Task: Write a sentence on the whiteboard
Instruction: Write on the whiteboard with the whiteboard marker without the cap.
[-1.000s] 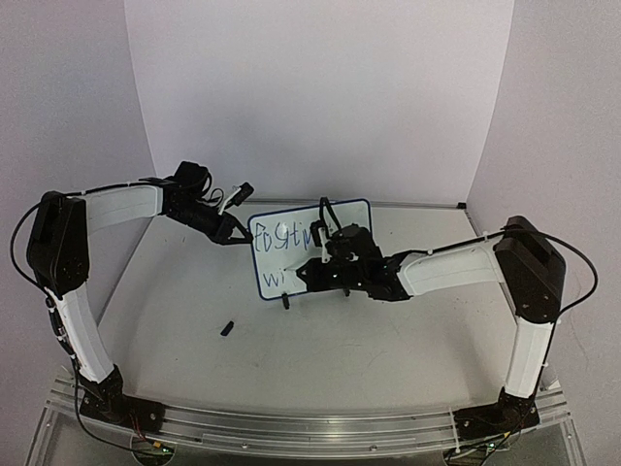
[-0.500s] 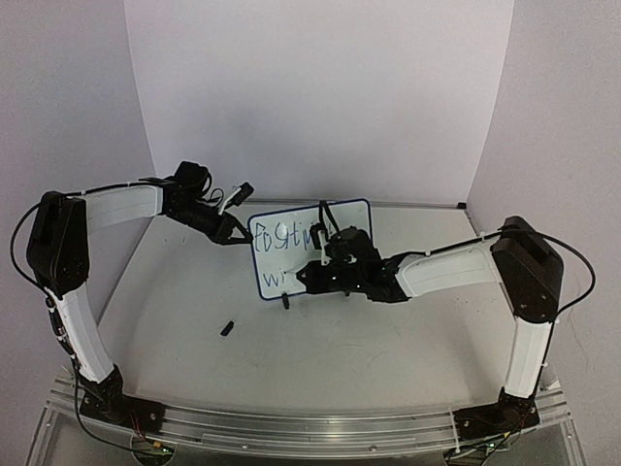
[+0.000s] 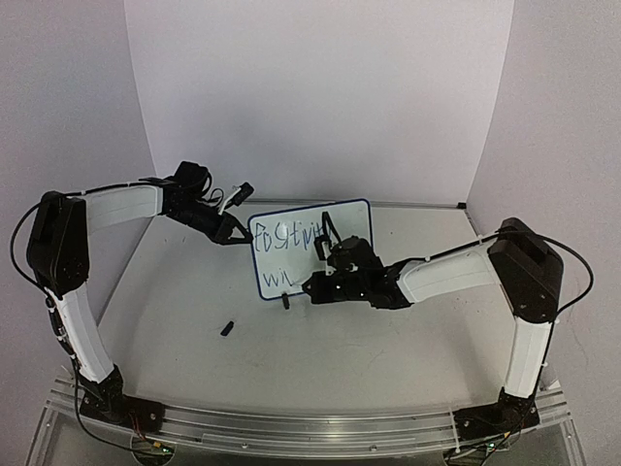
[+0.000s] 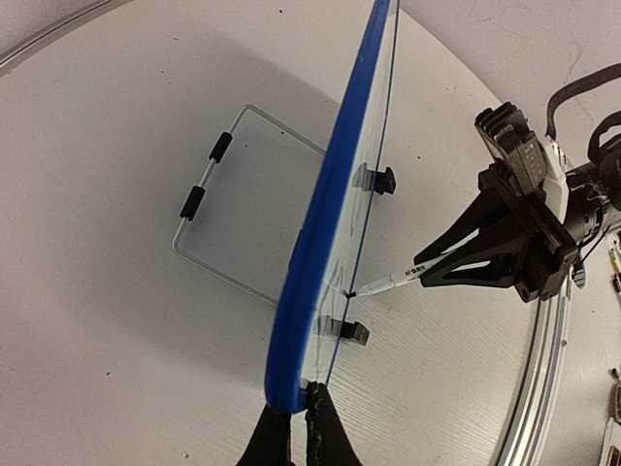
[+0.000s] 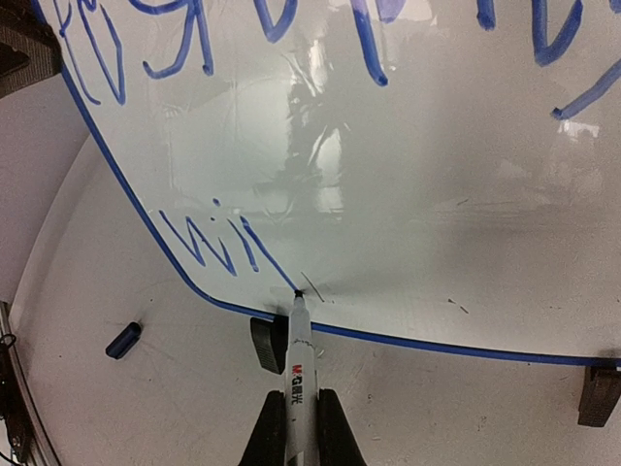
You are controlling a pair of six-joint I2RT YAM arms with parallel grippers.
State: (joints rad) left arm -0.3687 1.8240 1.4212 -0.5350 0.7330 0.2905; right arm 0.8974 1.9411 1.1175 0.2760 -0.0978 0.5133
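Observation:
The whiteboard (image 3: pixel 310 248) stands upright on black clip feet (image 5: pixel 269 344), blue-framed. Its blue sentence (image 3: pixel 286 236) has a top line and, below it, "wi" plus a new downstroke (image 5: pixel 218 243). My right gripper (image 3: pixel 312 285) is shut on a white marker (image 5: pixel 297 374); the tip touches the board near its lower edge (image 5: pixel 298 292). My left gripper (image 3: pixel 243 236) is shut on the board's left edge; in the left wrist view its black fingers (image 4: pixel 291 442) pinch the blue frame (image 4: pixel 320 262). The marker (image 4: pixel 388 282) meets the board face there.
A small dark marker cap (image 3: pixel 226 328) lies on the table in front of the board, also seen in the right wrist view (image 5: pixel 123 340). A wire stand (image 4: pixel 218 209) props the board from behind. White walls enclose the table on three sides.
My right gripper has moved down and a little right along the board, uncovering more of the top line. A new stroke has appeared after "wi". The left arm has not moved.

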